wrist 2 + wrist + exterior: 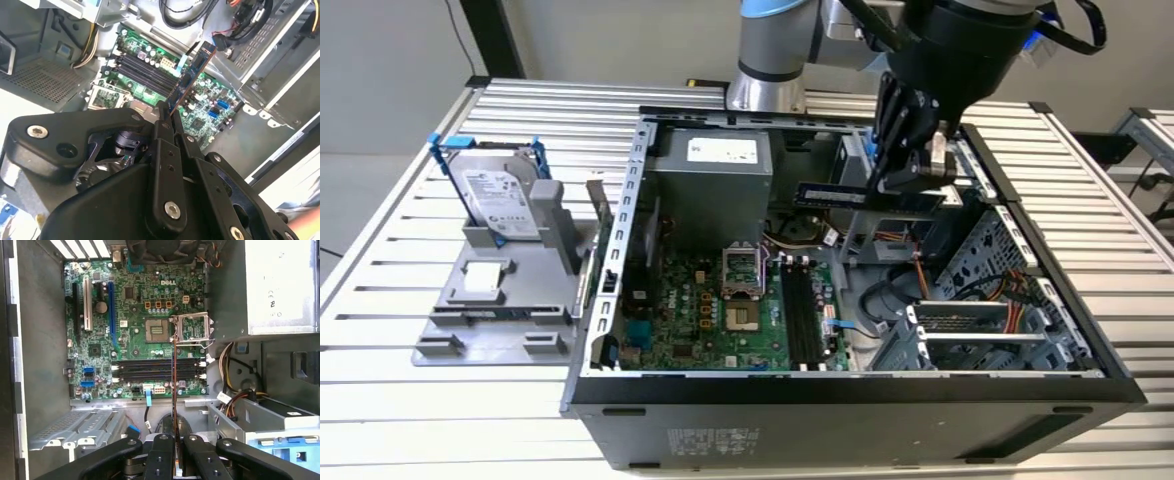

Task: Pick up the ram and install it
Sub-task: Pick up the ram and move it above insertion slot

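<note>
Now we log the pincer [907, 185] clenched on the middle of the ram [833, 195], holding it clear above the green motherboard [720, 310] inside the open computer case [854, 415], near the black memory slots [155, 369], not seated.

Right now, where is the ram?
The gripper holds the ram over the green board in the open case, at the exterior view's right of the grey power box.
</note>
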You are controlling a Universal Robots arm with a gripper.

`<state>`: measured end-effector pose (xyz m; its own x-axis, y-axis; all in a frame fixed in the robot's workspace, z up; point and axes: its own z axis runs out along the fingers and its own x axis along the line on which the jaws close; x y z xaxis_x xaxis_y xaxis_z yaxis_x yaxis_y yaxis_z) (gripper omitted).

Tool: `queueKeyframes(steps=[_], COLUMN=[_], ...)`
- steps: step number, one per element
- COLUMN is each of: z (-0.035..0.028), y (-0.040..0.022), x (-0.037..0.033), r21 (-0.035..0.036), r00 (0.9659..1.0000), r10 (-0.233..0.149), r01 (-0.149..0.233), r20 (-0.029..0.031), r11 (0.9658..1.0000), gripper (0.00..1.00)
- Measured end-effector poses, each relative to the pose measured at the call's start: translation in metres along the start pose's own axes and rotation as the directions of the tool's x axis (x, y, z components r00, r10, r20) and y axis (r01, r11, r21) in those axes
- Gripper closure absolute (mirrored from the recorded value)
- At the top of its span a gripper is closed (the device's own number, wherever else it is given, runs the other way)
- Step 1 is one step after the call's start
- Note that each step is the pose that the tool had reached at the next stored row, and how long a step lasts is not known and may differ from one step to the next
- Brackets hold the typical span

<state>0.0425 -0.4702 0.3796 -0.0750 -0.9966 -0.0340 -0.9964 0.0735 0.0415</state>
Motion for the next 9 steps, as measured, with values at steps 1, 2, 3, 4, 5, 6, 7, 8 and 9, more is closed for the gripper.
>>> queueKeyframes(steps=[1,2,3,4,5,6,7,8,9], z=[-0.0001,-0.0001,-0.0001,-0.0001,-0.0001,-0.0001,-0.0001,-0.0001,-0.0001], y=[-0.0001,-0.0001,-0.0002,-0.0002,-0.0002,-0.0002,-0.0001,-0.0002,-0.0002], x=[0.0006,0.0013,0.0020,0.0022,0.0022,0.0022,0.0022,0.0022,0.0022], r21=[0.0001,0.0002,0.0002,0.0001,0.0000,-0.0001,-0.0002,-0.0003,-0.0003], r00=[1.0000,1.0000,1.0000,1.0000,1.0000,1.0000,1.0000,1.0000,0.9999], r10=[0.005,0.007,0.007,0.007,0.007,0.007,0.007,0.007,0.007], r01=[-0.005,-0.007,-0.007,-0.007,-0.007,-0.007,-0.007,-0.007,-0.007], r20=[0.0002,0.0007,0.0015,0.0028,0.0037,0.0047,0.0058,0.0068,0.0078], r11=[1.0000,1.0000,1.0000,1.0000,1.0000,1.0000,1.0000,1.0000,1.0000], gripper=[1.00,1.00,1.00,1.00,1.00,1.00,1.00,1.00,1.00])
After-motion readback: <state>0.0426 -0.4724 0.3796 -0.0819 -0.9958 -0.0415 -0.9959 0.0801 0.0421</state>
